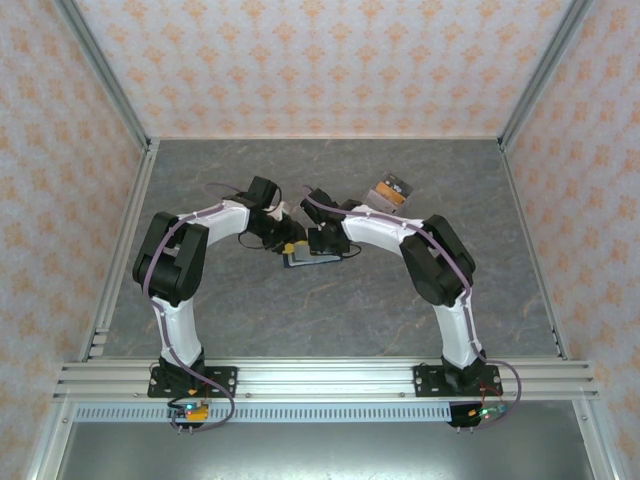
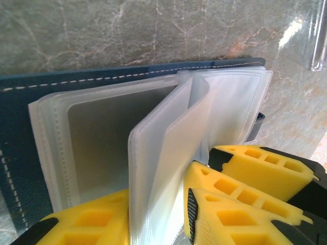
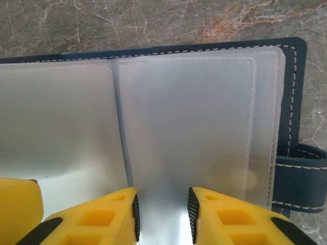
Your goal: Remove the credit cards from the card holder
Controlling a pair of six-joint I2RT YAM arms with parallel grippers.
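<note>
Between the jaws of the left claw [image 2: 156,217], still closing on it, stands one clear sleeve [image 2: 166,153], thin, floppy and probably slick. The right claw [image 3: 163,212] straddles the sleeves alongside, grip impossible to tell. Around them the dark navy card holder [image 3: 292,102] lies open mid-surface [image 1: 330,330]. The credit cards [image 1: 393,190] lie in a small pile, likely stiff, best pinched edgewise. No writing is legible.

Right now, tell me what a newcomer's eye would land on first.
Both arms meet mid-table over the open navy card holder. Up close, one clear sleeve stands upright between the yellow fingers of the left gripper. A small pile of loose credit cards lies further back on the table, to the right.
</note>
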